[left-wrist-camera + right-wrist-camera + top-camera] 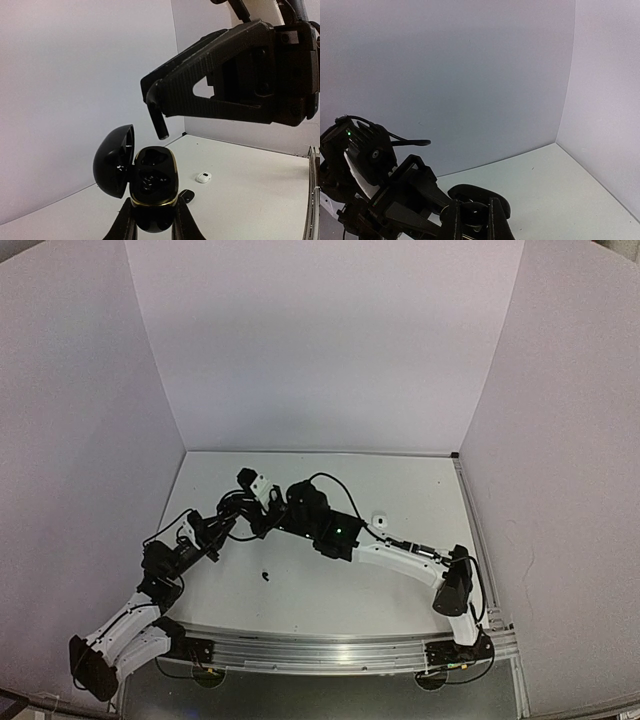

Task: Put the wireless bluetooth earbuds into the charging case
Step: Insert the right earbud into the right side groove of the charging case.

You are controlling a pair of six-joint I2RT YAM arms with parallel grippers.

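Note:
My left gripper (153, 214) is shut on a black charging case (155, 172) with a gold rim. It holds the case off the table with the lid (114, 160) swung open to the left. My right gripper (154, 97) is shut on a black earbud (161, 124), stem pointing down just above the case's open sockets. In the right wrist view the bud (475, 216) sits between my fingers (451, 222), over the case (487, 194). In the top view the two grippers meet at left centre (262, 515).
A white charging case lies on the table to the right of the black one and also shows in the top view (379, 518). A black earbud (186, 195) lies near my left finger. White walls enclose three sides.

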